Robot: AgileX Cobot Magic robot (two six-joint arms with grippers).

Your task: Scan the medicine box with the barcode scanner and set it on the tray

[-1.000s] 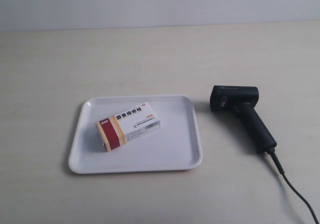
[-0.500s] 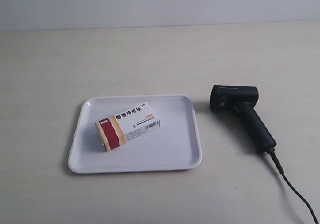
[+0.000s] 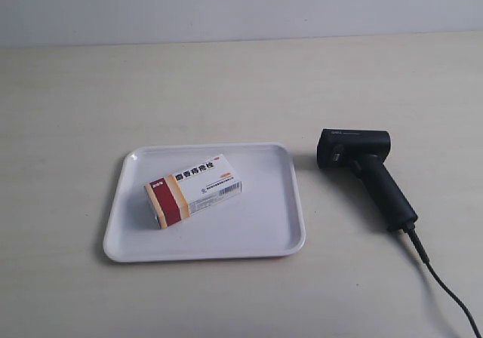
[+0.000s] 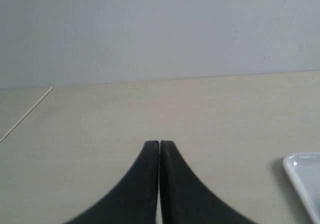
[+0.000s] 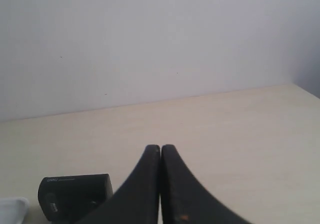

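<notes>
The medicine box, white with a dark red band and an orange stripe, lies flat on the white tray in the exterior view, barcode side facing out. To the right of the tray, the black barcode scanner lies on the table with its cable trailing to the lower right. Neither arm shows in the exterior view. My left gripper is shut with nothing in it, and a corner of the tray shows beside it. My right gripper is shut and empty too, with the scanner head just beside its fingers.
The pale wooden table stretches back to a plain grey wall. A thin pale line runs across the table in the left wrist view.
</notes>
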